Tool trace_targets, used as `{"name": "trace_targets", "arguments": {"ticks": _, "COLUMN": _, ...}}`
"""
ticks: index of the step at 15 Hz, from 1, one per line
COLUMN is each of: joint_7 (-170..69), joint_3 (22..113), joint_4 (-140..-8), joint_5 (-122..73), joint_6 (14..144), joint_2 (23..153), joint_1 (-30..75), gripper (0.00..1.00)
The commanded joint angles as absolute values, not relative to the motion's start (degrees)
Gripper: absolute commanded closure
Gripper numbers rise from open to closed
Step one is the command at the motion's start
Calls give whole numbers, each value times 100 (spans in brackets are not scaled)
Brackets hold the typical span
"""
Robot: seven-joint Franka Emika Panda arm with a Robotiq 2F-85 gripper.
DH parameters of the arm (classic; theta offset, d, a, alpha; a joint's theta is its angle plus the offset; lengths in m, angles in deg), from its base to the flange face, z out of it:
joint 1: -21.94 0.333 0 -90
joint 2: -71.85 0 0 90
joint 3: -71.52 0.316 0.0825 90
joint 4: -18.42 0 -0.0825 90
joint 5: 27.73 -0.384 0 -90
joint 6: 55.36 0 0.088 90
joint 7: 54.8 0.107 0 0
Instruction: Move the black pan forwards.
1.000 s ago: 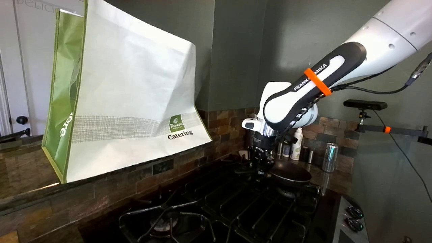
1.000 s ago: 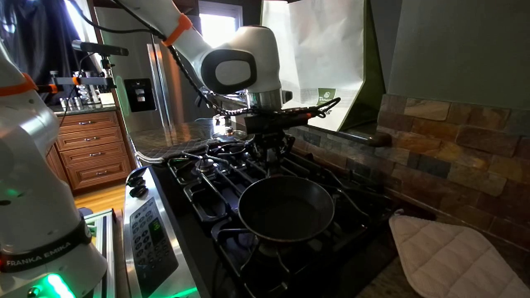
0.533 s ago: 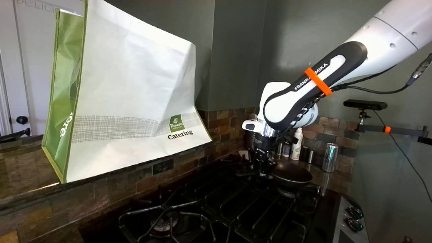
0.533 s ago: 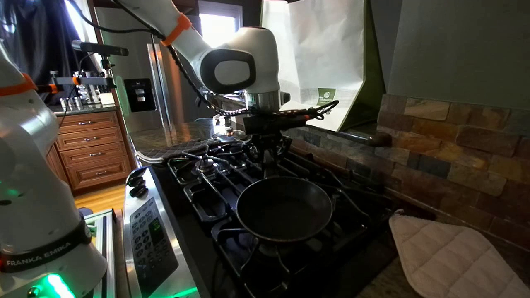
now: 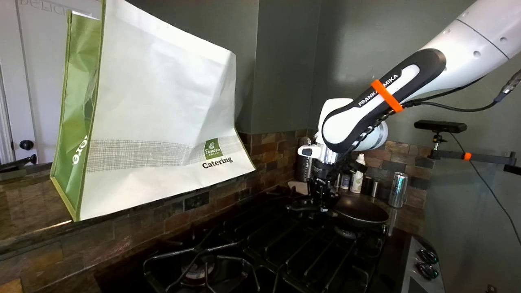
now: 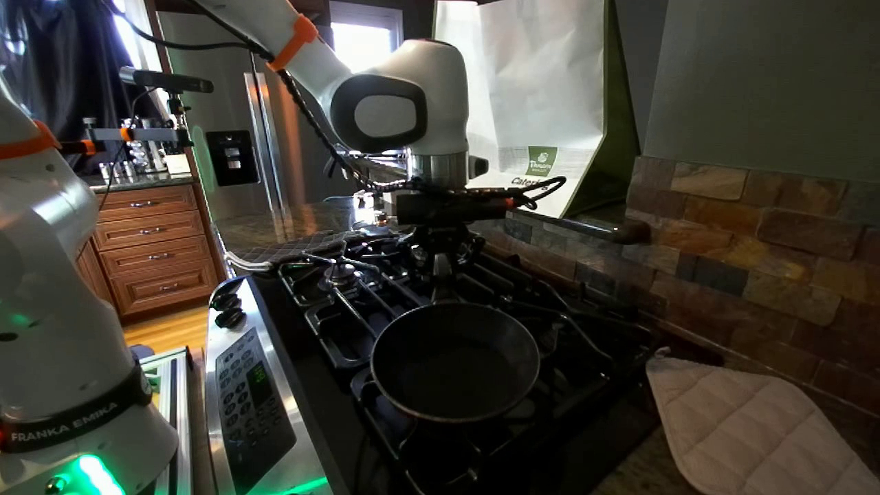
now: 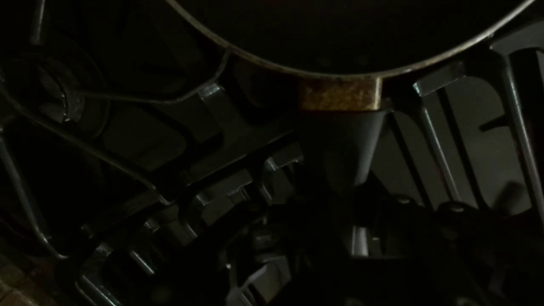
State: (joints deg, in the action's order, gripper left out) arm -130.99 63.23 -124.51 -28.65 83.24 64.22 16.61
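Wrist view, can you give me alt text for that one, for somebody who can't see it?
Part of a black pan crosses the top, its dark handle running down from a brownish bracket to the claw at the bottom. Black stove grates spread on both sides, and the dim light leaves much of the claw in shadow.

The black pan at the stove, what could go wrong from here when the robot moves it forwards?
The gripper has the black pan by its handle, at one side, so the pan might tip or twist in that hold. Stove grates lie beneath; I can't tell whether the pan touches them, but if it travels low it could catch on a bar. The wrist view is very dark around the grip, so a slip might be hard to spot.
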Motion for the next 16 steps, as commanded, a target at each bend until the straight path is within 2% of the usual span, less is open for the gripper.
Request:
{"name": "trace_targets", "arguments": {"ticks": 1, "joint_7": -12984, "joint_3": 6282, "joint_4": -12566, "joint_5": -2868, "joint_6": 8295, "joint_2": 6198, "joint_1": 1664, "gripper": 92}}
{"name": "trace_targets", "arguments": {"ticks": 4, "joint_7": -12946, "joint_3": 6291, "joint_4": -12561, "joint_5": -2812, "joint_6": 8295, "joint_2": 6179, "joint_1": 1671, "gripper": 92}}
{"name": "trace_targets", "arguments": {"ticks": 5, "joint_7": -12931, "joint_3": 6294, "joint_4": -12556, "joint_5": -2801, "joint_6": 8302, "joint_2": 6185, "joint_1": 1671, "gripper": 84}}
{"name": "trace_targets", "arguments": {"ticks": 6, "joint_7": -12924, "joint_3": 6296, "joint_4": -12554, "joint_5": -2792, "joint_6": 8304, "joint_2": 6190, "joint_1": 1672, "gripper": 58}}
{"name": "trace_targets", "arguments": {"ticks": 7, "joint_7": -12917, "joint_3": 6301, "joint_4": -12546, "joint_5": -2778, "joint_6": 8306, "joint_2": 6205, "joint_1": 1675, "gripper": 43}}
{"name": "trace_targets", "arguments": {"ticks": 13, "joint_7": -12927, "joint_3": 6300, "joint_4": -12541, "joint_5": -2773, "joint_6": 8314, "joint_2": 6168, "joint_1": 1685, "gripper": 2}}
{"name": "trace_targets", "arguments": {"ticks": 16, "joint_7": -12908, "joint_3": 6288, "joint_4": -12583, "joint_5": -2775, "joint_6": 8314, "joint_2": 6050, "joint_1": 1676, "gripper": 0}}
